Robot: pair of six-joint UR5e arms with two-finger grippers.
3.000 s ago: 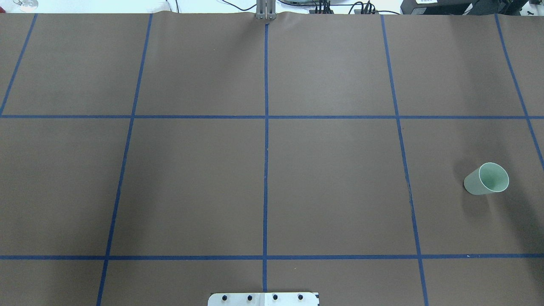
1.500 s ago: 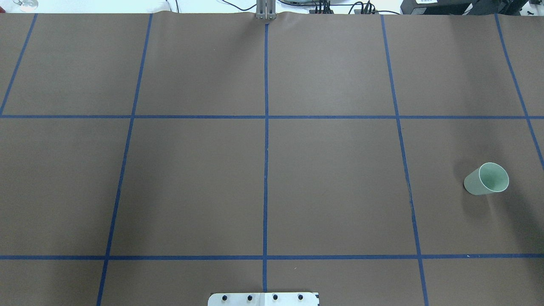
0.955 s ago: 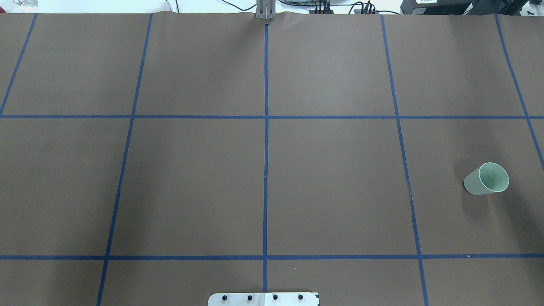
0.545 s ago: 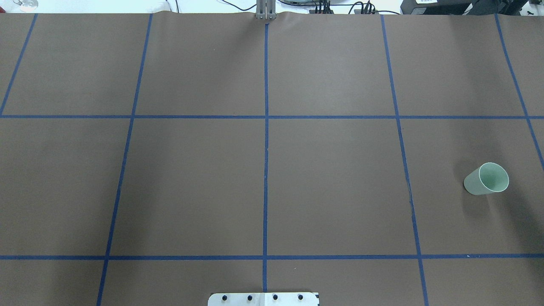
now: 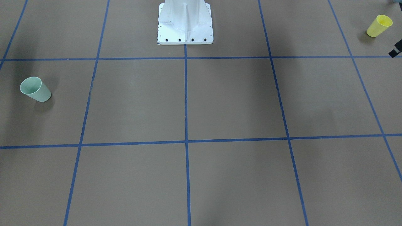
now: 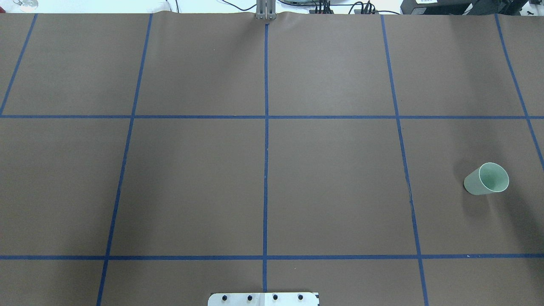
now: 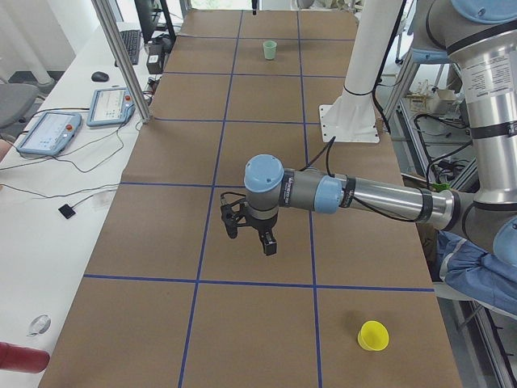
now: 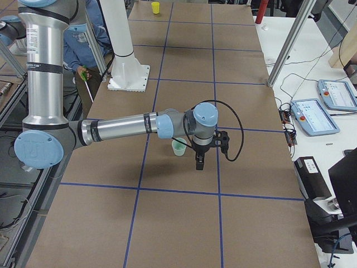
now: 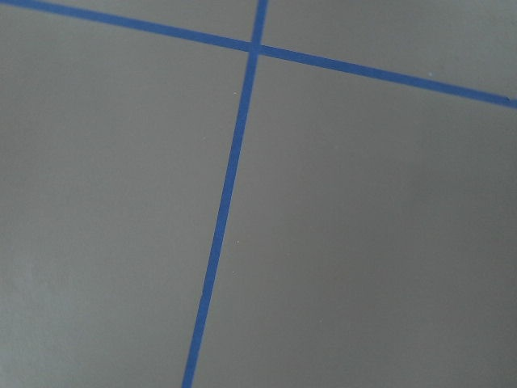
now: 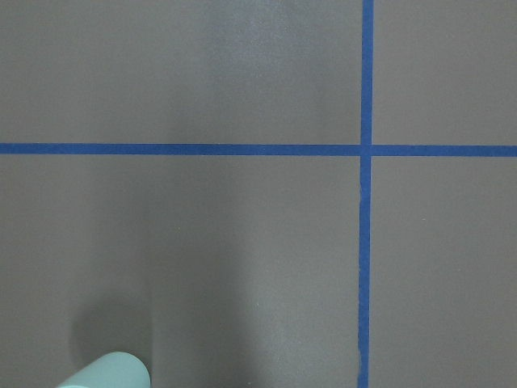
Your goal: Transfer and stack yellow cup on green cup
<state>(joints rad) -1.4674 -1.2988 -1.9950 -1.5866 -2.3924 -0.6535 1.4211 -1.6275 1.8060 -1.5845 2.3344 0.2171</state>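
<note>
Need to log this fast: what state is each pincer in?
Left pincer: open.
Right pincer: open.

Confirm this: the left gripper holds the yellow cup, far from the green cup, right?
No. The yellow cup stands free on the table, apart from the left gripper, as the exterior left view shows. It is far from the green cup.

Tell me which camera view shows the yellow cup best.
Exterior front-facing: the yellow cup stands whole, open mouth and wall both clear. Exterior left shows it near but less crisp; exterior right, tiny at the far end. Overhead and both wrist views miss it.
</note>
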